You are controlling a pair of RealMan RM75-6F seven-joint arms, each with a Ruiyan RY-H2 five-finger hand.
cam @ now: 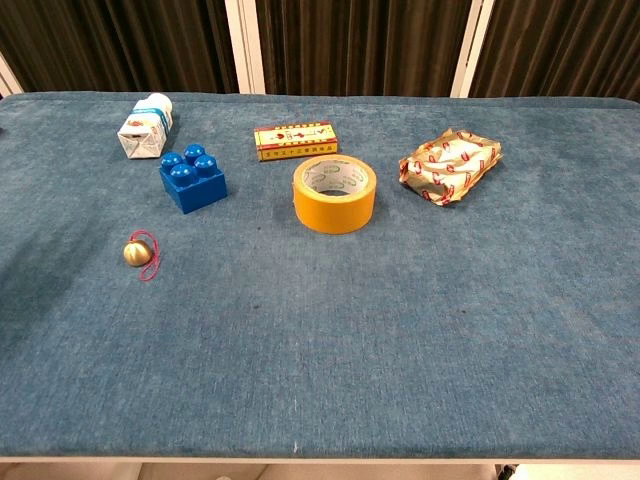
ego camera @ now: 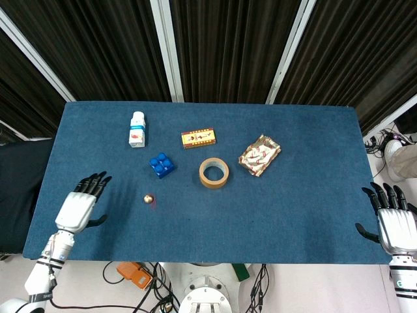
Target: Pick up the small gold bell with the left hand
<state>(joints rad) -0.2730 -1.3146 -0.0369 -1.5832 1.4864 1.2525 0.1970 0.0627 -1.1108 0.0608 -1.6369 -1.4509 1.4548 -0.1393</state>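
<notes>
The small gold bell [ego camera: 148, 197] is lying on the blue table [ego camera: 293, 208] toward my left front, with its red cord [cam: 150, 256] looping beside it on the cloth. Nothing is touching it. My left hand [ego camera: 79, 207] is hovering over the table's near left part, fingers spread apart and pointing away from me, holding nothing. It is sitting near the bell but clearly apart from it, to the bell's left. The chest view is showing just a dark fingertip of this hand at its left edge.

My right hand [ego camera: 391, 222] is hanging just off the table's right edge, fingers spread and empty, well apart from every object.

Behind the bell, a blue building block [ego camera: 161, 164] is standing just beyond it. A small white bottle [ego camera: 137, 129] is lying farther back on the left. A yellow patterned box [ego camera: 198, 137] is resting near the table's middle rear, and a roll of tan tape [ego camera: 214, 173] is lying flat in front of it. A crinkled gold-and-red foil packet [ego camera: 259, 155] is sitting to the right of the tape.
</notes>
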